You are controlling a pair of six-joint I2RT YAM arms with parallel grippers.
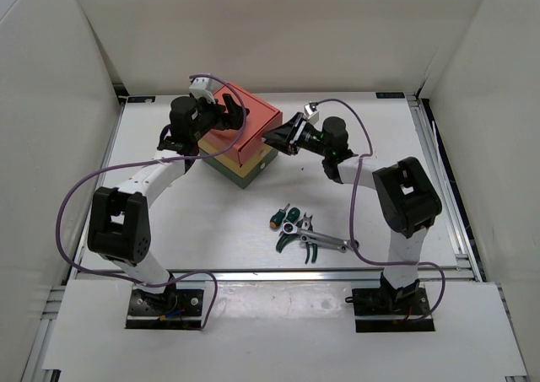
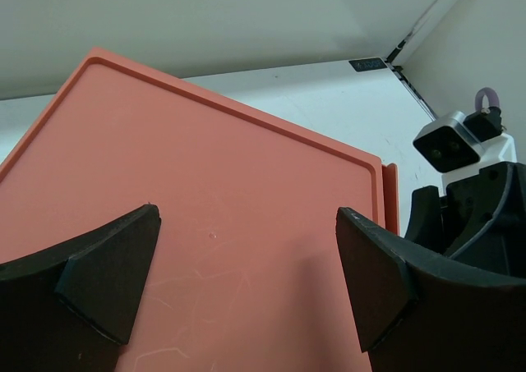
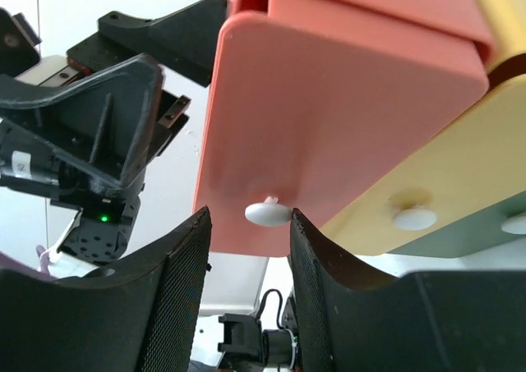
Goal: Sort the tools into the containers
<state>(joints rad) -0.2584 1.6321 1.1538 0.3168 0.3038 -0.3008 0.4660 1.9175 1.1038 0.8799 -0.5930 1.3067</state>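
We find the right gripper (image 3: 248, 224) straddling the white knob (image 3: 267, 213) of the red drawer (image 1: 249, 116), jaws slightly apart; left gripper (image 2: 246, 224), jaws wide, above that drawer; tools (image 1: 305, 234) lie well apart on its near side. We advise closing squarely on the knob, then pulling straight

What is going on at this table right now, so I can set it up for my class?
Two robot arms are working at the stack of drawer boxes. The open left claw sits over the salmon-red top box. The right claw has its fingers on either side of that drawer's white knob; whether it pinches it is unclear. The wrench, pliers and two screwdrivers lie unsorted on the table.
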